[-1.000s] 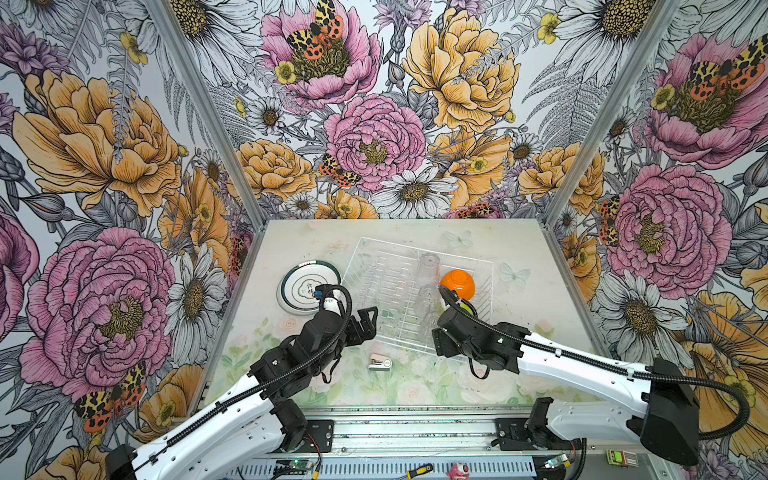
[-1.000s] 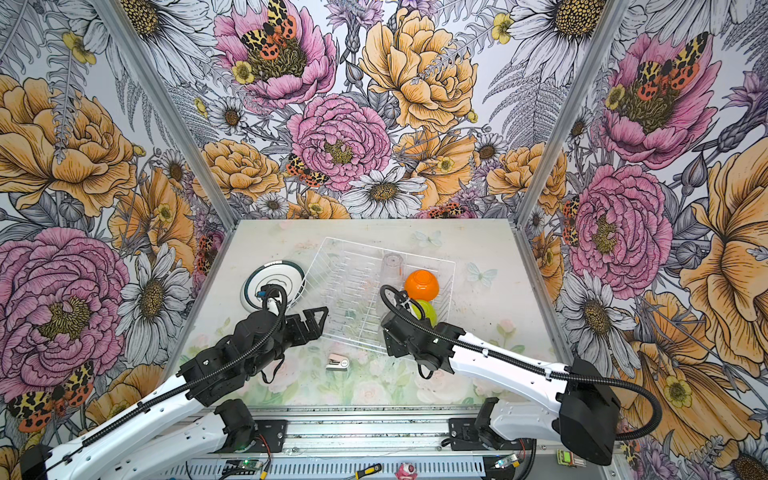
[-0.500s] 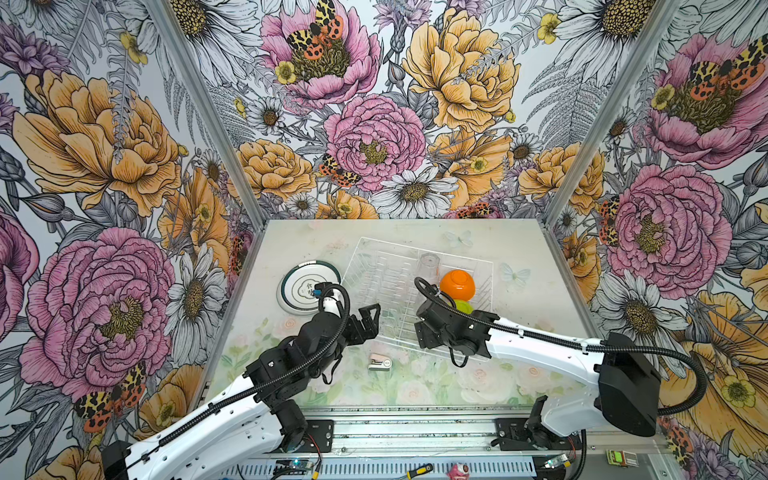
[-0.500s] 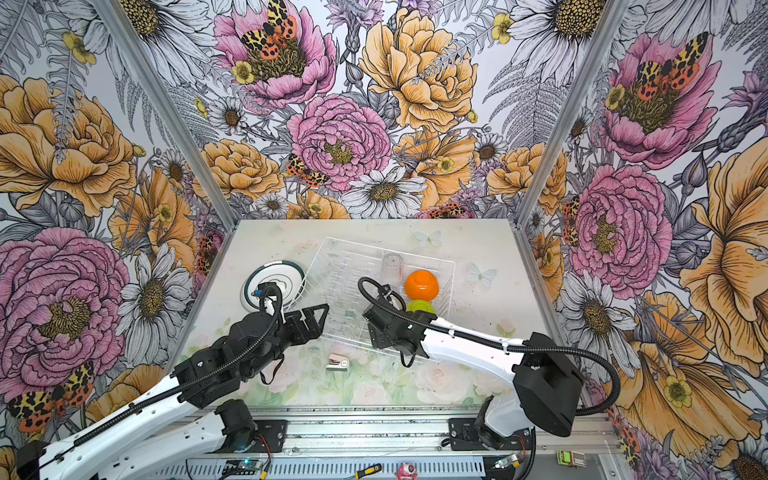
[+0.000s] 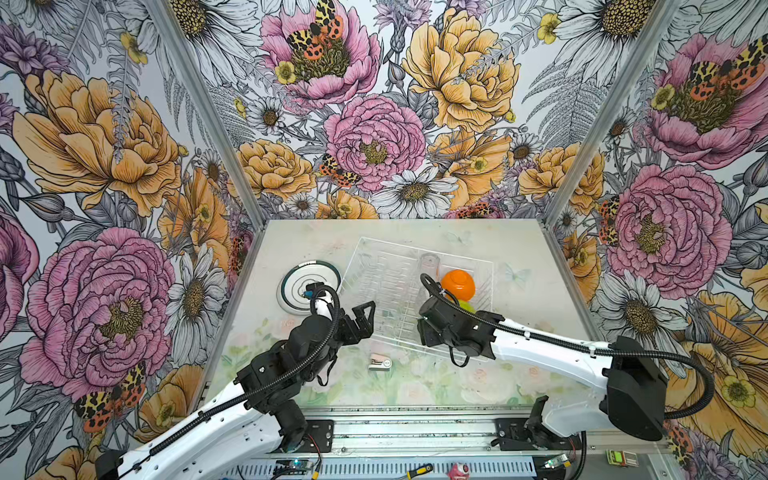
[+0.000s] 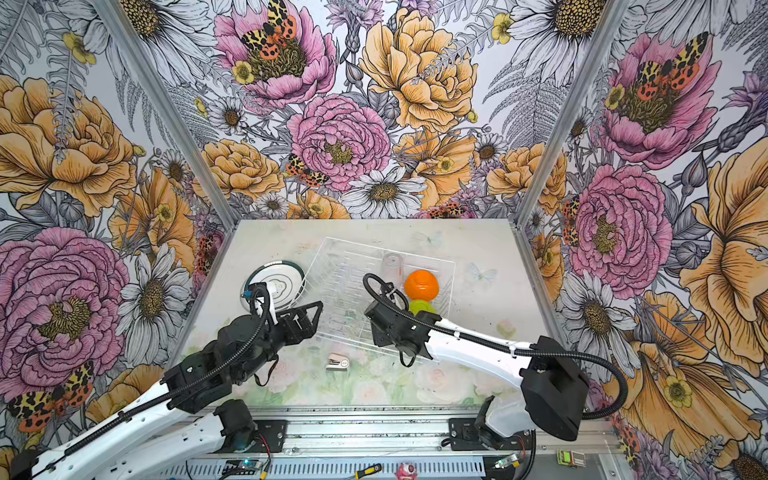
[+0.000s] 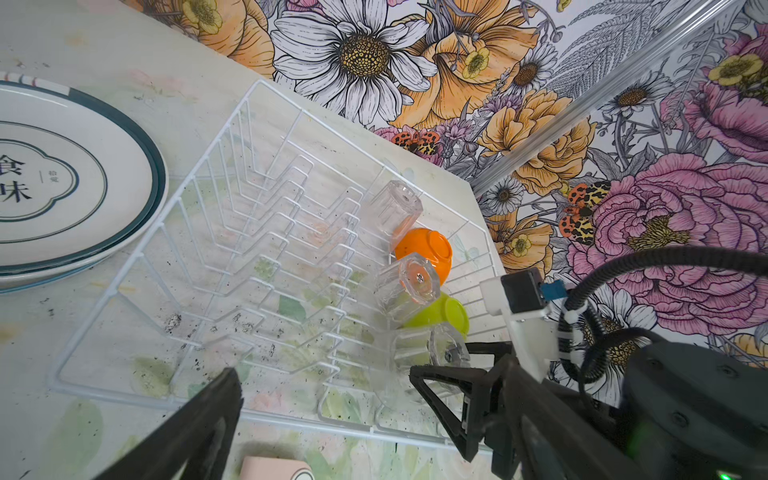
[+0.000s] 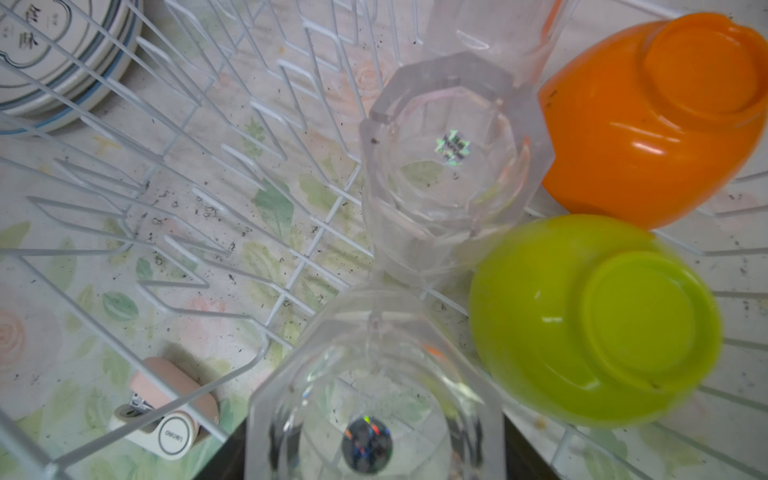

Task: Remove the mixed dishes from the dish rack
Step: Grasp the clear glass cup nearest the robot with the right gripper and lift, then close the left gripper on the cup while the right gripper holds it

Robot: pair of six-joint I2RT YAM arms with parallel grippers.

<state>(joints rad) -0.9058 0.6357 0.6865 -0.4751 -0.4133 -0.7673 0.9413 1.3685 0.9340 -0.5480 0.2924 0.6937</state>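
Observation:
The white wire dish rack [image 5: 365, 249] holds three upturned clear tumblers, an orange bowl [image 5: 458, 284] and a lime-green bowl [image 5: 467, 306]. My right gripper [image 8: 374, 449] reaches down over the nearest tumbler [image 8: 374, 395]; its dark fingers lie against both sides of the glass, which stands in the rack. The middle tumbler [image 8: 444, 166] and the far tumbler [image 5: 430, 264] stand behind it. A stack of teal-rimmed plates [image 5: 299, 286] lies on the table left of the rack. My left gripper [image 7: 324, 374] hangs open and empty over the rack's near left rail.
A small pink-white stapler [image 5: 380, 363] lies on the table just in front of the rack. The rack's upright tines [image 7: 270, 232] fill its left half. Flowered walls close in the table on three sides.
My right arm has moved left along the rack's near side onto the nearest tumbler, and its jaws have narrowed around it. The left arm has barely moved.

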